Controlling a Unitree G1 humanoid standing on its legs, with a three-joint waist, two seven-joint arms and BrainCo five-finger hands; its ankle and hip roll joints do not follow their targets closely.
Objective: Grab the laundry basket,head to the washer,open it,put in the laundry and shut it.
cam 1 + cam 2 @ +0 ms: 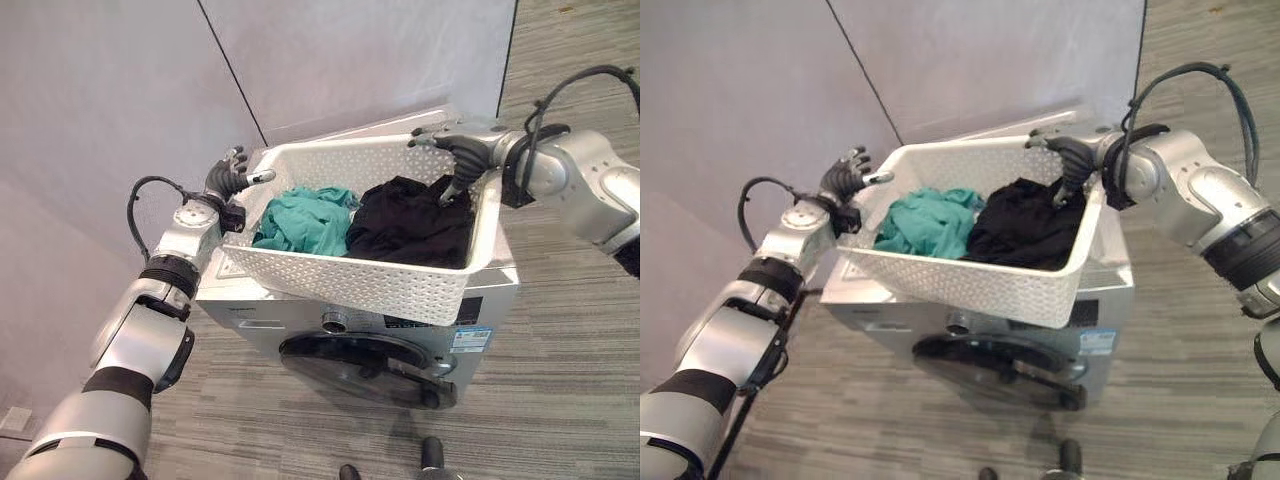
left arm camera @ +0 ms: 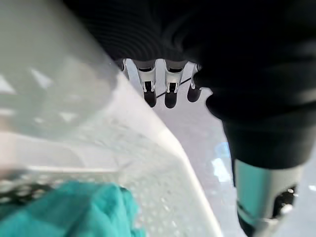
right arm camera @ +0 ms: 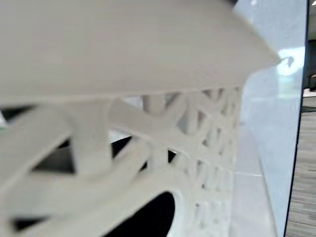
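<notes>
Left eye view: I see the white perforated plastic laundry basket (image 1: 350,275) resting on the silver front-loading washer (image 1: 480,300), holding teal cloth (image 1: 305,222) and black cloth (image 1: 412,222). My right hand (image 1: 462,152) is open at its rim. The blue label (image 1: 470,338) is unreadable.

Left wrist view: my left hand (image 2: 168,89) shows open fingers beside the rim; they do not grip it.

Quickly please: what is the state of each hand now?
Left hand: open beside the laundry basket rim.
Right hand: open at the basket's opposite rim.
</notes>
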